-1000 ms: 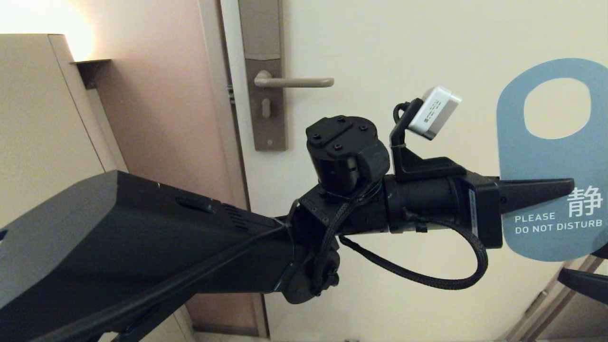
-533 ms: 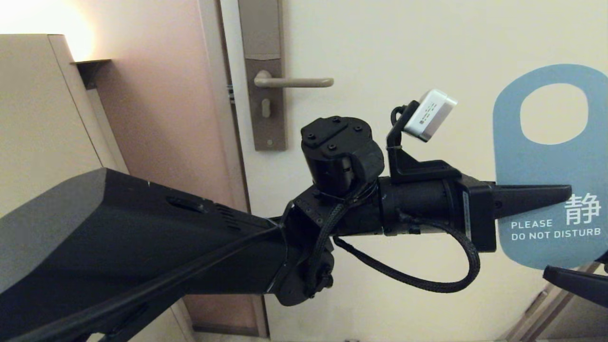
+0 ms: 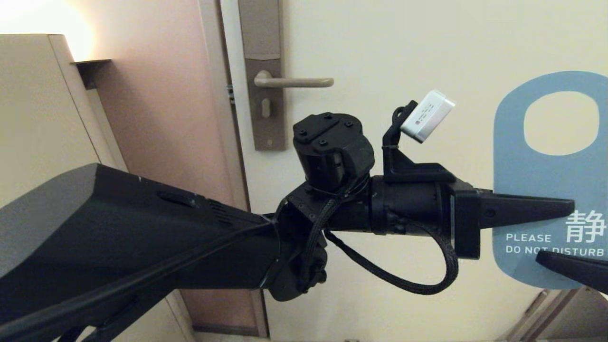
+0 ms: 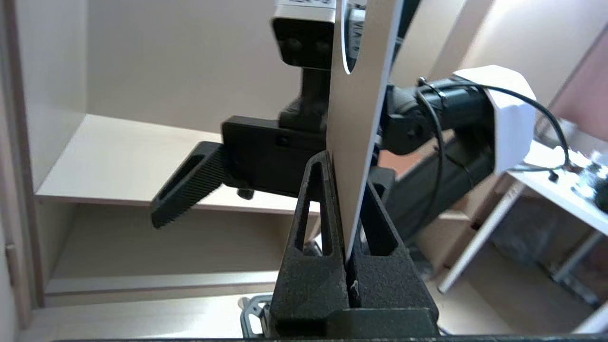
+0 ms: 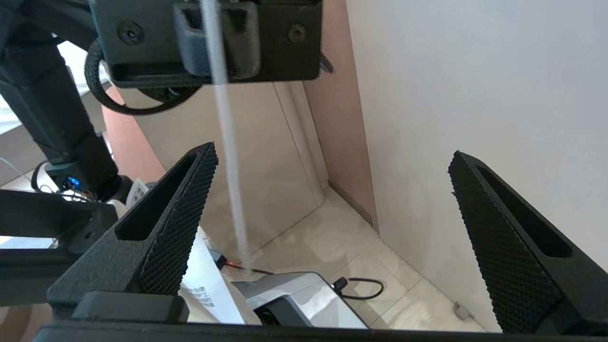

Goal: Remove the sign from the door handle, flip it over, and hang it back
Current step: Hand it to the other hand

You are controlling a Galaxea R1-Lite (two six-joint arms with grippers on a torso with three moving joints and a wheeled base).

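Off the door handle (image 3: 293,82) and well to the side of it, your left gripper (image 3: 565,208) pinches the sign (image 3: 546,190) in the head view, fingers reaching level across the card just above the words "PLEASE DO NOT DISTURB". You see the blue face turned to the camera, the oval hole above the fingers, the card upright. Behind the wrist, the lever sits bare on its tall lock plate (image 3: 263,71) against the pale door (image 3: 427,57). Below the left fingertips, at the picture's edge, one dark finger of your right gripper (image 3: 577,268) noses in over the sign's lower corner.

From the left wrist view, your left gripper (image 4: 344,223) is clamped tight on the sign (image 4: 356,118), which stands edge-on between the two fingers and rises away from them. Just beyond the card, the right gripper (image 4: 266,156) faces it, one ribbed finger splayed out to the side.

From the right wrist view, your right gripper (image 5: 332,190) stands spread wide, holding nothing. You see the sign (image 5: 228,156) as a thin pale edge running down between its fingers, nearer one finger (image 5: 180,209) than the other, touching neither. Ahead of those fingers, the left gripper (image 5: 213,47) grips the card's far end.
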